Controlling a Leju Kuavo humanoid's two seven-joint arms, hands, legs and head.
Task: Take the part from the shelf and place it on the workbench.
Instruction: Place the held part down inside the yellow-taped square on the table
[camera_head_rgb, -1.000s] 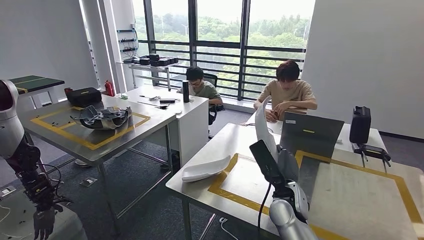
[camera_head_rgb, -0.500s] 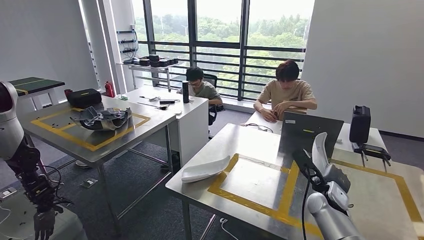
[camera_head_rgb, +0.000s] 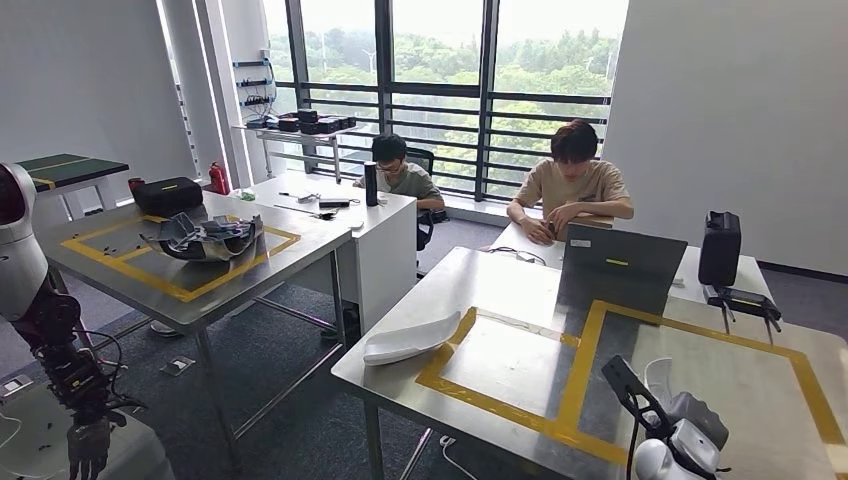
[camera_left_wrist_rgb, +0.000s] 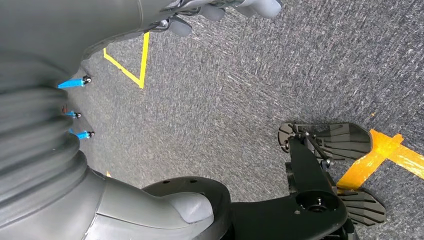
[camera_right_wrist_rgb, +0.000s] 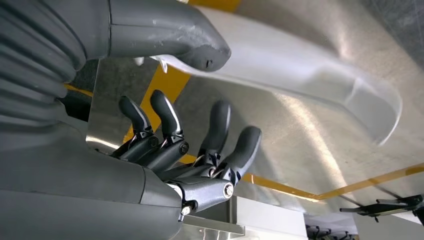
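My right hand (camera_head_rgb: 690, 425) is low over the desk (camera_head_rgb: 500, 360), inside the yellow tape frame (camera_head_rgb: 580, 370). It holds the white part (camera_right_wrist_rgb: 320, 75) between thumb and dark fingers (camera_right_wrist_rgb: 220, 135), which are spread under it. My left hand (camera_head_rgb: 88, 445) hangs beside the body; I cannot tell its fingers' state.

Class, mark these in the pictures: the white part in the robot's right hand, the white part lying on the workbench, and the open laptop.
white part in right hand (camera_right_wrist_rgb: 320, 75), right wrist view, on its curved body.
white part on workbench (camera_head_rgb: 410, 340), head view, on its upper face.
laptop (camera_head_rgb: 622, 262), head view, on its lid's back.
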